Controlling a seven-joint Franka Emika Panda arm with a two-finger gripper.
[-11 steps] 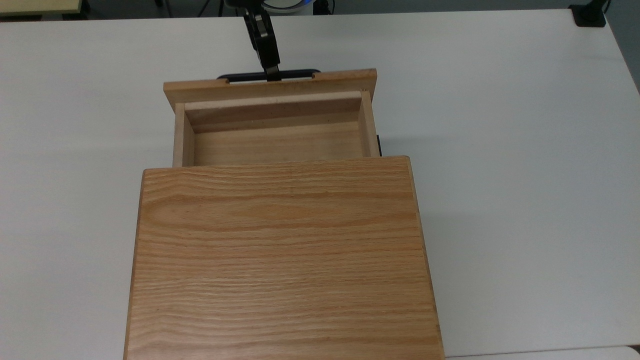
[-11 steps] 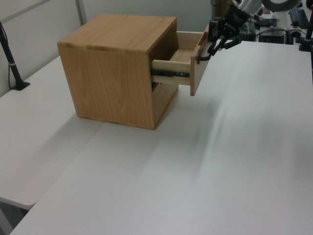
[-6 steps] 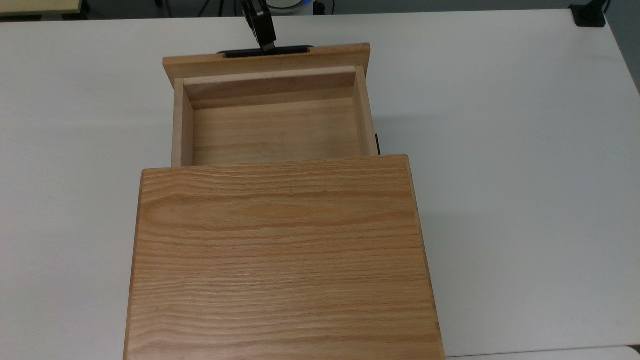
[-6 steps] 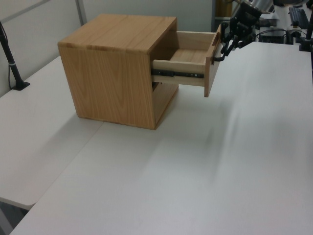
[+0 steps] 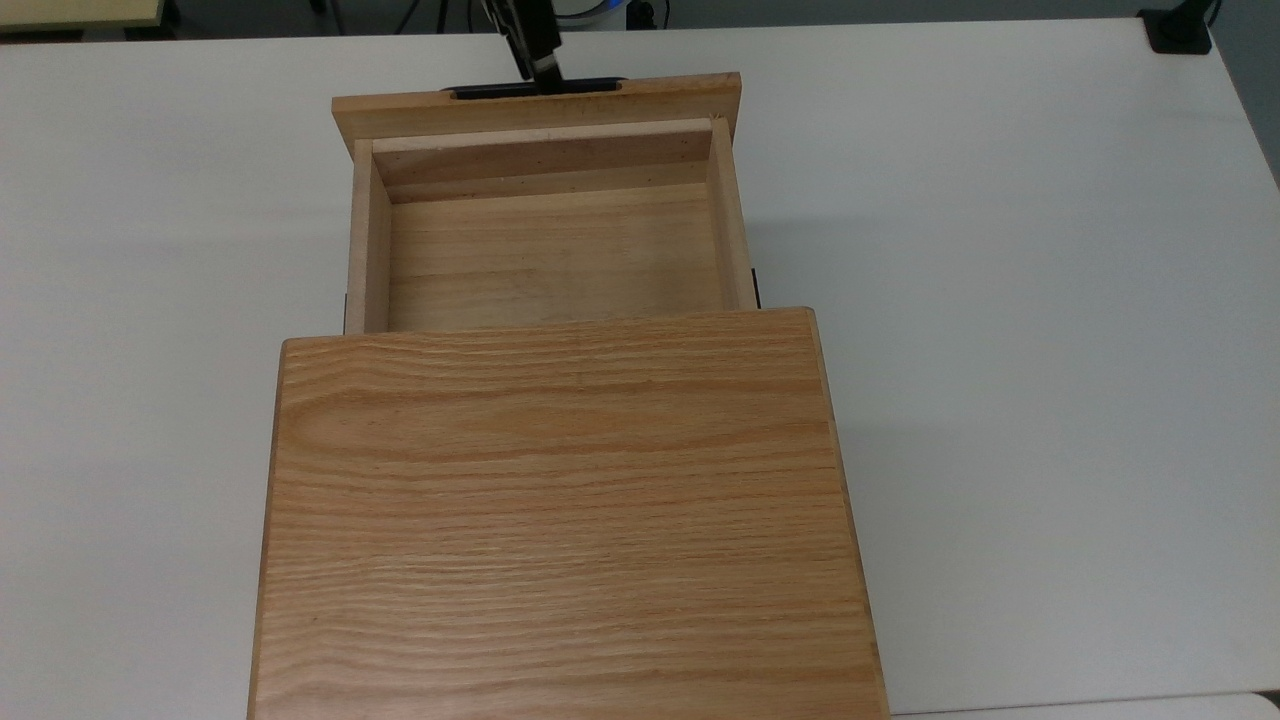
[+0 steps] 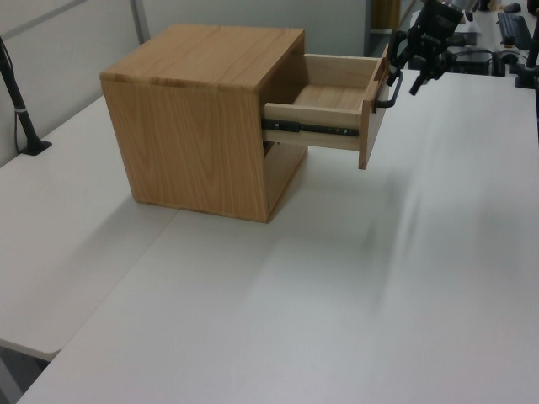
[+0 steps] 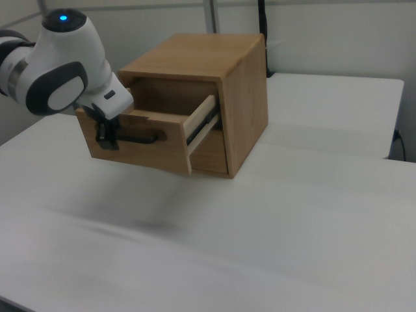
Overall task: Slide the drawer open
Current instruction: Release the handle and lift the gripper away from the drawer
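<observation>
Since half a second before, the light oak wooden drawer [image 5: 545, 250] had been drawn slightly further toward the white worktop's [image 5: 1000, 250] far edge in the top view. It was left well extended from the oak cabinet [image 6: 202, 118]. At its thin black bar handle [image 7: 140, 138], the black two-finger gripper [image 7: 106, 133] was seen; it was opening, not pinching.

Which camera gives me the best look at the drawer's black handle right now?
The right view: the handle faces it along its length. The top view catches a thin black edge; the left view sees it end-on.
</observation>
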